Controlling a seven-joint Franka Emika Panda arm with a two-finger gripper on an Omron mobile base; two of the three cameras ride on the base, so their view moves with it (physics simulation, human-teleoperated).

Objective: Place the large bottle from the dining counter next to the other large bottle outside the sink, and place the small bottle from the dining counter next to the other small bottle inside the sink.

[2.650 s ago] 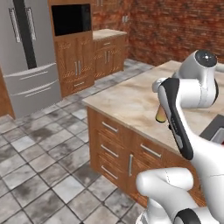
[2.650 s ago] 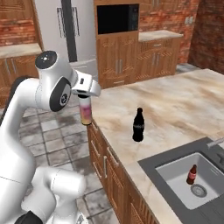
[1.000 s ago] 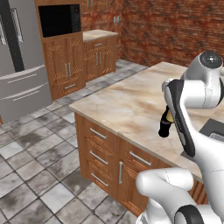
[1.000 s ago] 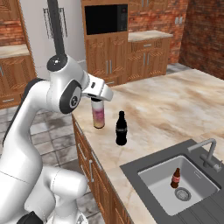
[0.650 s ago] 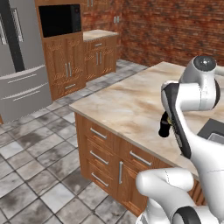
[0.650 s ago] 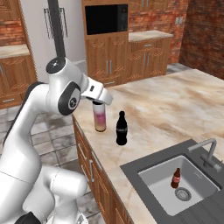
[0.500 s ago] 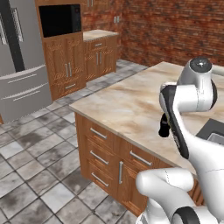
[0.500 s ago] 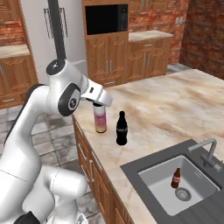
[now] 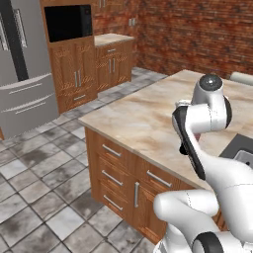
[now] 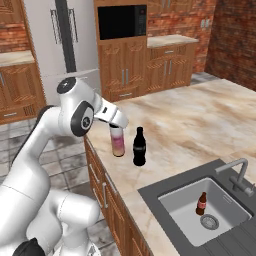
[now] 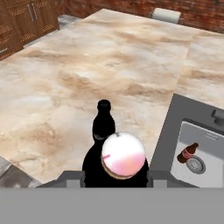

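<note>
A: Quick one. What am I holding?

B: The gripper [image 10: 118, 126] is clamped on the top of the large bottle [image 10: 117, 142], the pink one fading to orange. It hangs upright, base at or just above the counter [image 10: 200, 120]; I can't tell if it's touching.

A: And the target?

B: The other large bottle [image 10: 139, 146], all black, stands just beside it on the stone, between it and the sink [image 10: 205, 210]. In the hand view the black bottle [image 11: 103, 120] sits right behind my pink one [image 11: 123, 155], so they are very close.

A: So I'm setting it down now?

B: I'd say so, this is the placing step. I'd lower straight down, no sideways drift, since a nudge toward the black bottle could tip it. I'd keep my bottle vertical until the base sits flat, then open the jaws and lift straight up so a finger doesn't drag the cap.

A: Edge risk?

B: Some. It's near the counter's front edge in the right base view, so I wouldn't shift further out.

A: The rest?

B: The other small bottle [image 10: 201, 203], brown, stands in the basin near the drain. The small one from the dining counter isn't placed there yet.
</note>
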